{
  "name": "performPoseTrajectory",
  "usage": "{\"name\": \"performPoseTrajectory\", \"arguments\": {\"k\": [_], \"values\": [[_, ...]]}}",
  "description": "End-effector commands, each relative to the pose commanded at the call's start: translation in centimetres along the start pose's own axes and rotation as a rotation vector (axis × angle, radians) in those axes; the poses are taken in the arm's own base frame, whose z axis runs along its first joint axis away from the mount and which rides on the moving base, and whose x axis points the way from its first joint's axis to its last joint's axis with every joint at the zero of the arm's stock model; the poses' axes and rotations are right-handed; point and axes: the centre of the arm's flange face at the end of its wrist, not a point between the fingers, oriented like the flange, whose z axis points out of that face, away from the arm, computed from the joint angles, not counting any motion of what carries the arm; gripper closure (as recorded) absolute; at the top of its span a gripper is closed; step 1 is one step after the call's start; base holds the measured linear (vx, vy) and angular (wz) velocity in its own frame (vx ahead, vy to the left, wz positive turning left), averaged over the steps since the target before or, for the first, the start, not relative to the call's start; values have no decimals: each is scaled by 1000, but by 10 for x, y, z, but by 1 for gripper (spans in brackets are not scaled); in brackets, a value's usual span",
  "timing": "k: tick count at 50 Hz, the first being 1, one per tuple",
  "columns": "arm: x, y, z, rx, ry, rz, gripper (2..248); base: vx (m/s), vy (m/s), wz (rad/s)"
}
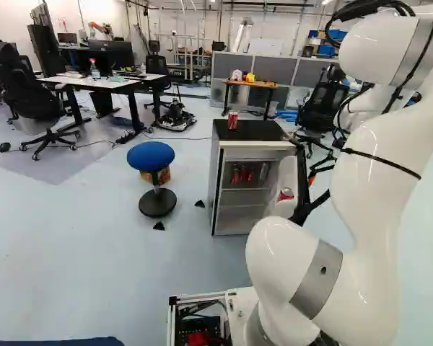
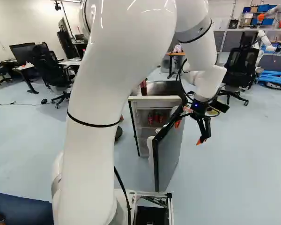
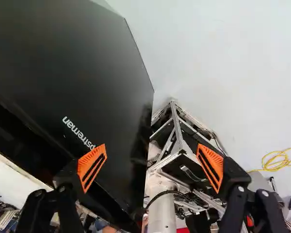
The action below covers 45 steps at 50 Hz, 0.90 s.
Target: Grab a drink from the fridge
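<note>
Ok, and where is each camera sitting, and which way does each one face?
Left base view: behind the arm, to its left, facing ahead and slightly down at the fridge; the arm fills the right.
Right base view: to the arm's right, facing the same way; shows the arm and, outside the fridge door, the gripper.
Wrist view: on the wrist, looking along the open gripper, past the door, back toward the base.
Shared: both base views show the fridge with red cans inside.
</note>
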Motion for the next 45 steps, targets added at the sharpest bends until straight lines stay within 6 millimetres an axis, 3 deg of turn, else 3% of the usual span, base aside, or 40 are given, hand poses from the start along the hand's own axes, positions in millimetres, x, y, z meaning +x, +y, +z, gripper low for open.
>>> {"name": "performPoseTrajectory", "arguments": {"k": [45], "values": [[-56, -69, 23, -41, -62, -138, 3, 0, 0, 0]]}}
